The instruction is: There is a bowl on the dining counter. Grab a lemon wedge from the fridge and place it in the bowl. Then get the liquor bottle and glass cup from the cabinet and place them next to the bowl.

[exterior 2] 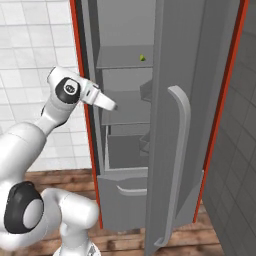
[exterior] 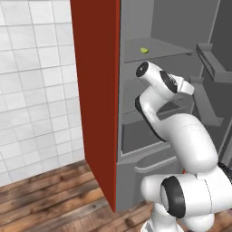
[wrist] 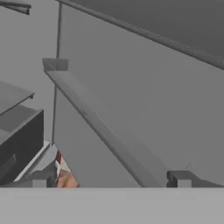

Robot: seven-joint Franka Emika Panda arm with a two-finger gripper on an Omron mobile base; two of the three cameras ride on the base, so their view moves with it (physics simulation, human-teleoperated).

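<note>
The fridge (exterior: 172, 22) stands open, grey shelves bare inside. The lemon wedge (exterior: 144, 50), small and yellow-green, lies on the upper shelf (exterior 2: 142, 58). My arm reaches into the fridge one shelf lower, and the gripper (exterior 2: 111, 105) is below and in front of the wedge, apart from it. In the hand view the gripper (wrist: 111, 180) is open, its fingertips (wrist: 41, 179) wide apart with nothing between them, facing a grey inner wall with a slanting rail (wrist: 109, 135). The bowl, dining counter, liquor bottle, glass cup and cabinet are out of view.
The fridge door (exterior 2: 170, 60) with its long bar handle (exterior 2: 180, 150) hangs open on the right, door racks (exterior: 213, 63) jutting inward. A red side panel (exterior: 95, 90) borders the fridge on the left. A grey drawer (exterior 2: 125, 190) sits low. White tiled wall (exterior: 36, 90), wood floor (exterior: 45, 199).
</note>
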